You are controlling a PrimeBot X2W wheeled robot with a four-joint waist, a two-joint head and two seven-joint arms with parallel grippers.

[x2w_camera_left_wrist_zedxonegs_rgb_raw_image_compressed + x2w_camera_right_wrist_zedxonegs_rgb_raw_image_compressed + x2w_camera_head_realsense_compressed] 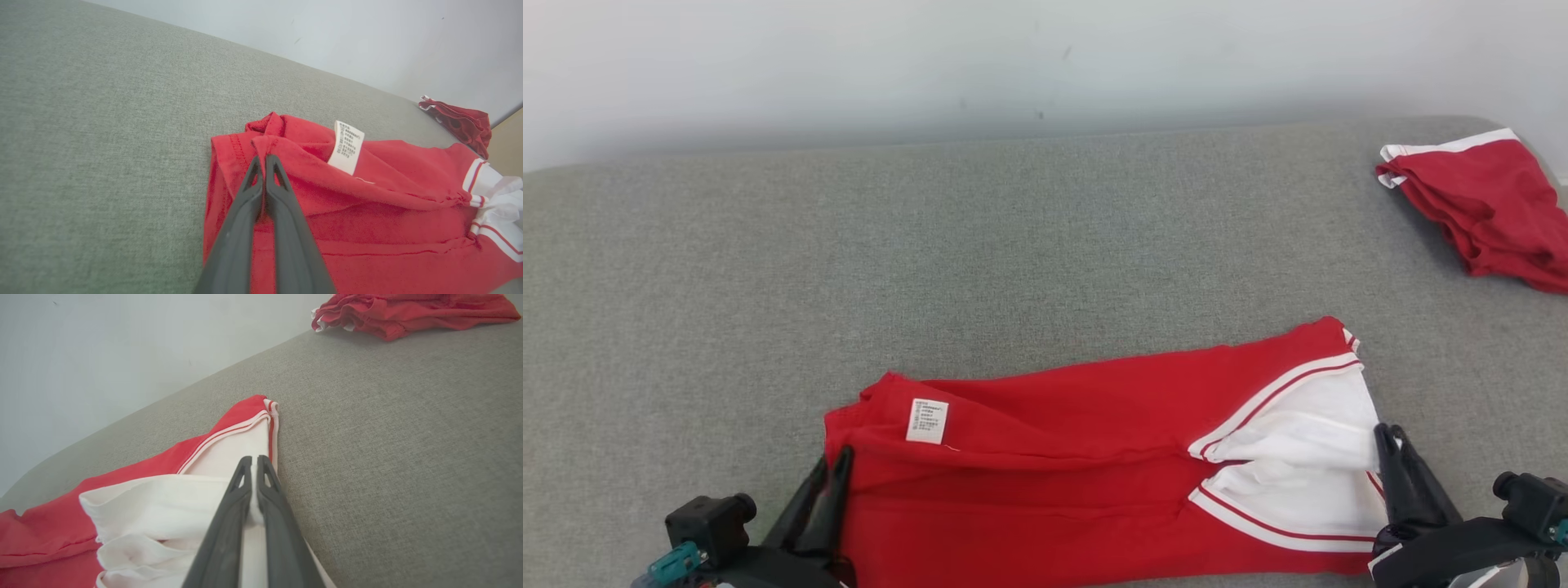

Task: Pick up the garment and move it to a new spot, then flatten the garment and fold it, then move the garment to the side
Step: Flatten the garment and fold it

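Where it is: the soft red knit garment [1054,457] with white side panels lies along the near edge of the grey woven cushion [1013,245], stretched lengthways between both grippers.
Left gripper: the left gripper [836,461] is at the garment's left end, its long dark fingers easing open around a raised fold of red hem. How much cloth sits between the tips is hard to judge.
Right gripper: the right gripper [1390,437] is at the right end, pinched tight on the white panel, with cloth showing between the fingers.
Handling: this looks light and limp. It'll probably sag in the middle when lifted, stretch a little, and drag on the rough cushion weave. It doesn't look fragile or slick.
Where to grip: the stitched hems and striped trim at opposite ends look best, because doubled cloth gives a firmer bite.
Textures: the red body is a smooth matte knit, rumpled in layered folds, with crisp red-and-white piping.
Details: a white printed care label [927,420] stands up near the left end.
Elsewhere: a crumpled red bundle with white trim [1486,204] sits well apart at the far right, below the pale wall [1013,57].
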